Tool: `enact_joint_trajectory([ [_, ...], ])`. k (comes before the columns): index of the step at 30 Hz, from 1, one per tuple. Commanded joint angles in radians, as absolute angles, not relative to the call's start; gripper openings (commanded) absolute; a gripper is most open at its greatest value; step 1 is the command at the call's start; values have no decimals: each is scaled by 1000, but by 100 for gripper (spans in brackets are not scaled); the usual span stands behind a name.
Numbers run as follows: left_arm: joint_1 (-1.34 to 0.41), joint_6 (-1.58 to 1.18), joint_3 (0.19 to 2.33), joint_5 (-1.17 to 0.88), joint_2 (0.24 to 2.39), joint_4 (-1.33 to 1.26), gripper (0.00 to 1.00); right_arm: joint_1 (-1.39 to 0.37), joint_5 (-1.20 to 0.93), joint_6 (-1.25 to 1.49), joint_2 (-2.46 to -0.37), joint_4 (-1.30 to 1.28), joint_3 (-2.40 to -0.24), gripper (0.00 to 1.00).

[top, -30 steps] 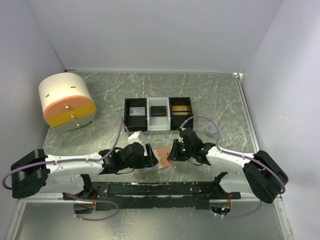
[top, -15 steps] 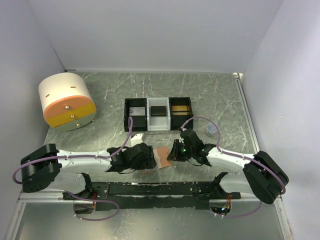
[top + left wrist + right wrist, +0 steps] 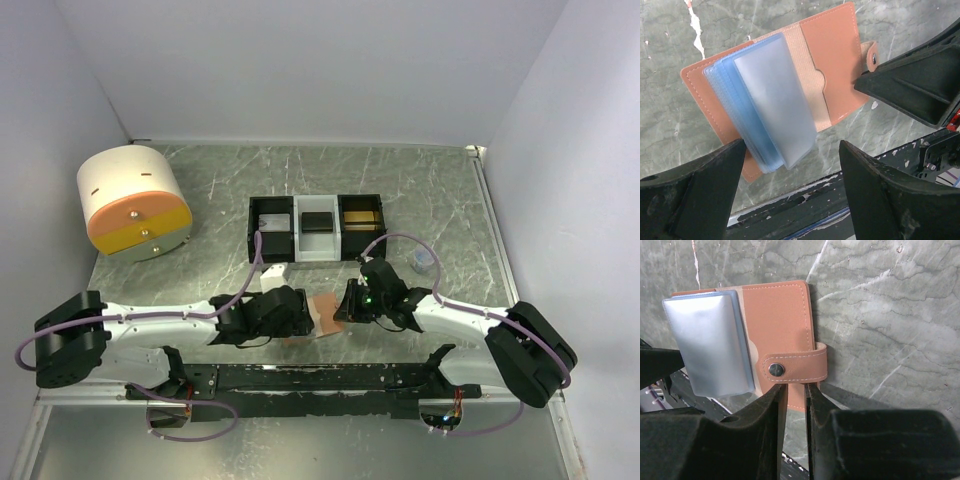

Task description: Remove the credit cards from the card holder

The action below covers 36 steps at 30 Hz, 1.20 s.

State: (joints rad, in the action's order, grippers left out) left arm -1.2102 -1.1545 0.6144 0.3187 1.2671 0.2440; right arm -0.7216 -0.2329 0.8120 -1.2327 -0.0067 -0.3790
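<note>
Plainly, the card holder lay opened flat on the worktop, at the lower centre of the top view, between the two arms. The right jaws were nearly closed and rested on its salmon cover just beside the snap strap, at the bottom of the right wrist view. The left jaws stood wide open, one at each lower corner of the left wrist view, straddling the end of the fanned blue sleeves without touching them. Whether cards sat inside those frosted sleeves could not be told. The likely trouble was that the right jaws only pressed on the cover, so a pull on a sleeve might drag the holder free or slide it toward the black rail. The sleeves looked limp and stacked, so closing could catch several at once rather than a single card
</note>
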Motion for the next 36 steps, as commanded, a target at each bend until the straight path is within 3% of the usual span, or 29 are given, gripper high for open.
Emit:
enact_joint_trajectory([
  [1, -1220, -1148, 648, 332, 1291, 225, 86, -726, -235, 809, -1254, -52, -348, 21],
  [22, -1261, -1248, 793, 480, 1365, 530, 88, -726, -231, 800, -1261, -66, -360, 21],
  [31, -1261, -1188, 676, 420, 1330, 236, 86, -726, -238, 802, -1261, -64, -365, 21],
  [36, -1259, -1213, 705, 427, 1399, 282, 84, -726, -232, 796, -1253, -79, -368, 21],
])
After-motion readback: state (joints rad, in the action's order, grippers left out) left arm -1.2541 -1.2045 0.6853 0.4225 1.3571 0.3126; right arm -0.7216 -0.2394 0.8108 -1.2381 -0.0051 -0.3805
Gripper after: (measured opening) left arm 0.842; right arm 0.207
